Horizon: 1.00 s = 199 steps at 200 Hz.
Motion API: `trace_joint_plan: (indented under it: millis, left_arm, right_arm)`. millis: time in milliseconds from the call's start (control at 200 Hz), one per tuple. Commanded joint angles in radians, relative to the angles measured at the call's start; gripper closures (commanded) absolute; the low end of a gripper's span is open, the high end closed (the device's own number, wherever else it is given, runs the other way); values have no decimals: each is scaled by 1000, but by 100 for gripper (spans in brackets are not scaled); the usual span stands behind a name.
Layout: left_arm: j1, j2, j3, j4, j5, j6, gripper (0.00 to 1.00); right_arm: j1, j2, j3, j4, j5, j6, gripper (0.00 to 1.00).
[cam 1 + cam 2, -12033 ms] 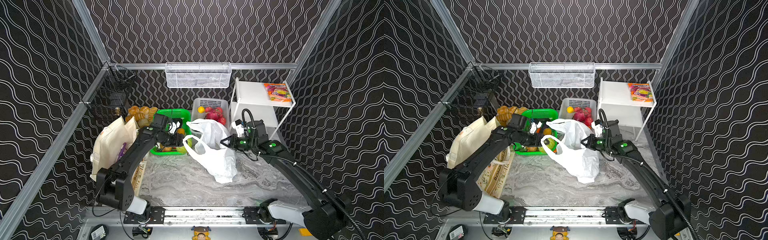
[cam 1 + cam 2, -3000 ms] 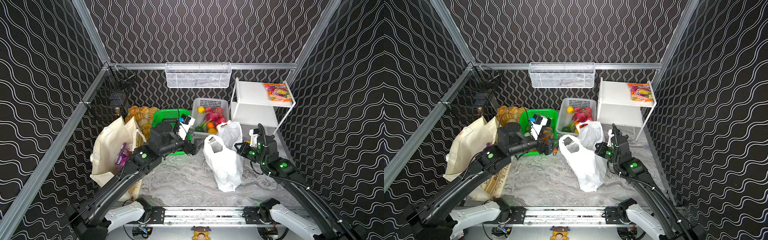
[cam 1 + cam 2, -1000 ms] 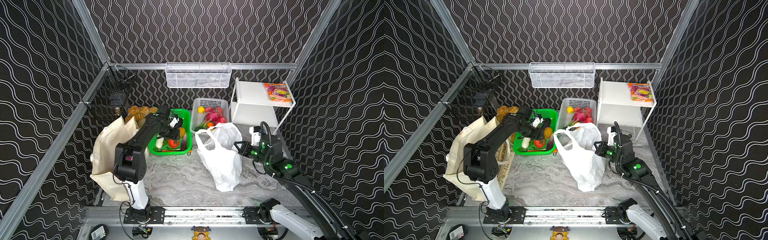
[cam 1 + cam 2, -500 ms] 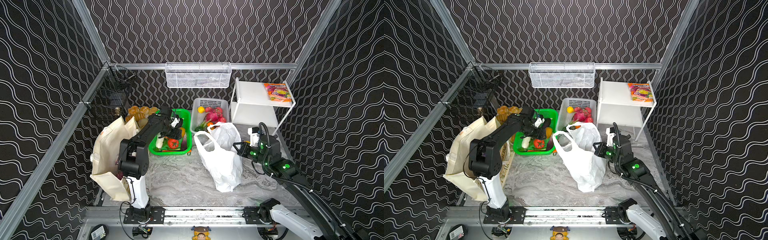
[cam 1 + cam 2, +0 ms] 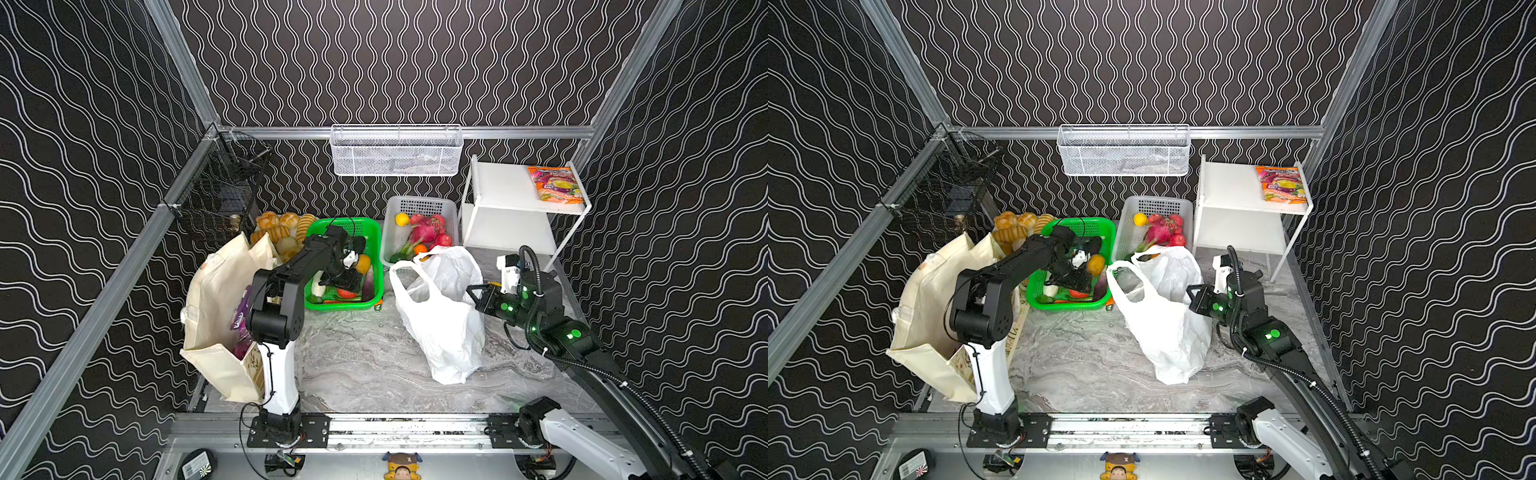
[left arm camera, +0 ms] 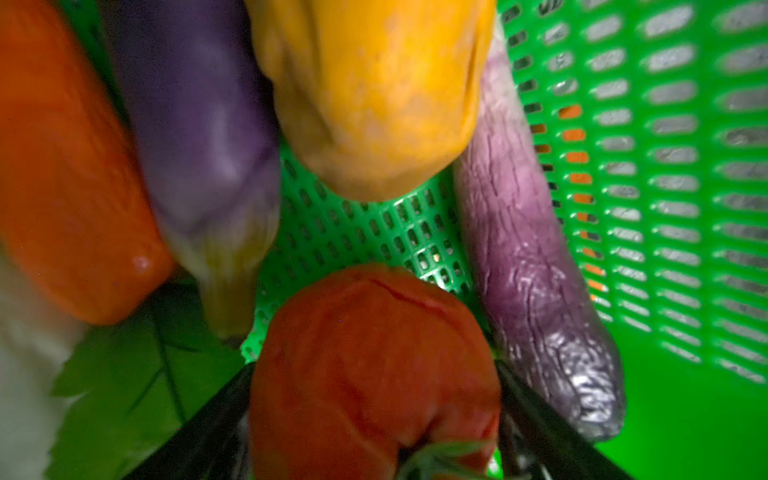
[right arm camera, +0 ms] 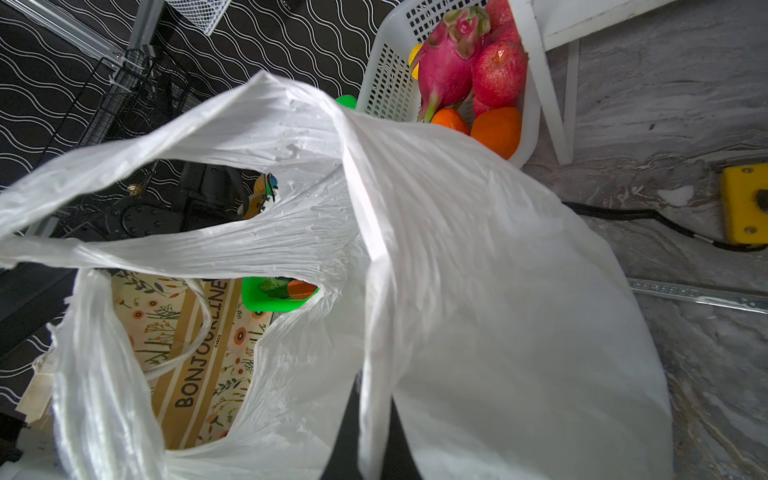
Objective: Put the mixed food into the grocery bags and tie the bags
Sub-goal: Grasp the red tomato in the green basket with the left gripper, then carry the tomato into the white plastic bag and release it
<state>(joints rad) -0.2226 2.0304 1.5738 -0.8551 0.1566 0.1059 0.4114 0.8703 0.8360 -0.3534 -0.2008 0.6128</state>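
Two-fingered left hand (image 5: pixel 345 285) splayed round wrinkled tomato (image 6: pixel 365 332), right hand (image 5: pixel 470 290) pinching crinkly bag (image 5: pixel 440 332)

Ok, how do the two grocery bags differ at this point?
The tote is cream cloth; the plastic bag is thin, crinkly white. The tote stands far left, no gripper on it; the right gripper pinches the plastic bag's edge. A purple packet shows in the tote; the plastic bag's inside is hidden. Both are open, untied.
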Motion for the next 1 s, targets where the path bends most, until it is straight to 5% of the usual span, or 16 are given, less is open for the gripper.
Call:
trace_joint_plan:
  millis: [0,195,496,661,796,991]
  left_arm:
    - [0,-23,-18,4,5,-21,19]
    - [0,-56,-22,-4,33,-21,33]
    - [-1,-301,-128,42,90,-112,36]
    - [-27,-496,-202,107,271,-196,38]
    - [-137,-569,-237,163,475,-228,38]
    - [-335,-525,-200,226,535,-283,38]
  right_arm:
    - [1,4,7,16,-8,-3,100]
    - [2,0,12,11,-2,-2,100]
    - [1,6,4,24,12,12,100]
    - [1,19,0,41,-10,26,100]
    - [1,32,3,51,-32,30,100]
    - [1,30,1,60,-60,23,100]
